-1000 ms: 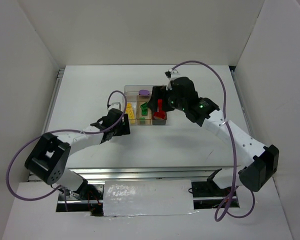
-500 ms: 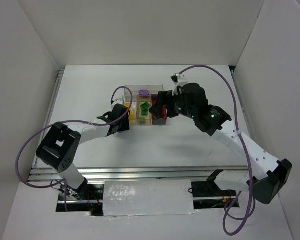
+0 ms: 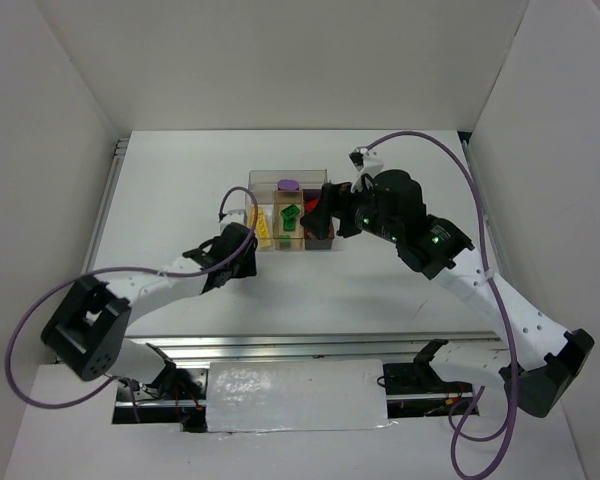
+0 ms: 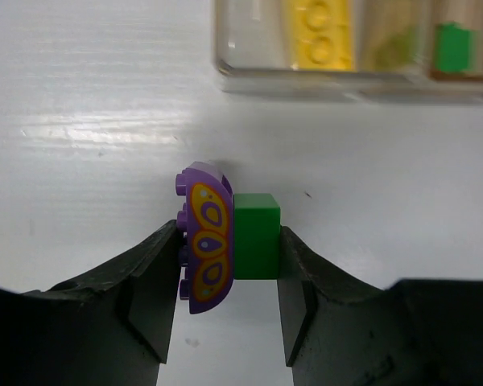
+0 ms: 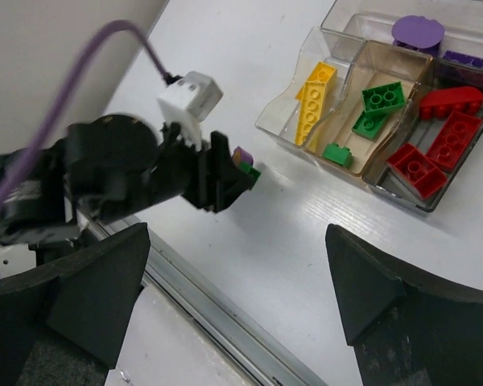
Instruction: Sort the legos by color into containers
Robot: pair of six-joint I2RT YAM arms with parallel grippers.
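Left wrist: legos (image 4: 216, 241) (purple, green) sit clamped inside left claw (image 4: 229, 251)

The containers (image 3: 265, 185) are seen at upper centre, with yellow, green, red and purple legos (image 3: 291, 215) inside. The left gripper (image 3: 246, 262) is set just lower left of them, the right gripper (image 3: 315, 212) at their right edge.
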